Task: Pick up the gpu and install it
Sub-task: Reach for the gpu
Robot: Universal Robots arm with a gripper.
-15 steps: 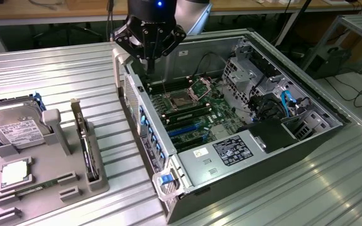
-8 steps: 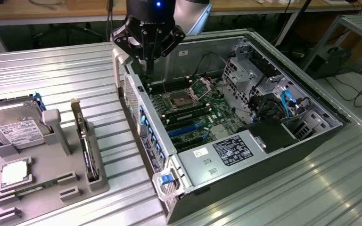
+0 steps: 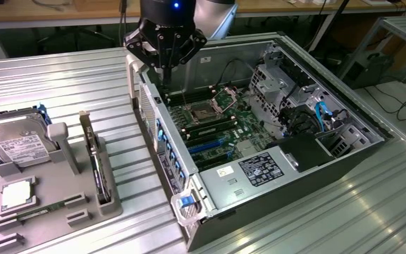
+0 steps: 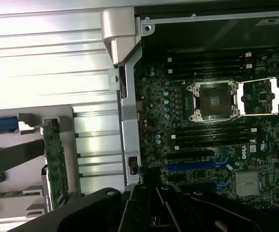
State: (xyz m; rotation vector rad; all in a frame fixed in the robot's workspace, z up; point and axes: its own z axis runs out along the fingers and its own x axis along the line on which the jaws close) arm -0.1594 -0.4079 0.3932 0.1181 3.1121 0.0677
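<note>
The fingers were seen pressed together, with nothing held between them. They hung above the back corner of the open computer case, over the rim nearest the bare stretch of table and just off the motherboard.

The gpu was found well apart from them, toward the exterior view's left and nearer that camera. It was stood on edge in a slot of the grey holder, which was placed toward the table's near left corner as the exterior view shows it. Its long axis was laid roughly parallel to the case's side wall, running from the table's near edge toward its far edge, with the pale bracket end turned toward the fingers. A strip of bare table was left between card and case. A hard drive was propped in the same holder, farther from the case than the gpu.
</note>
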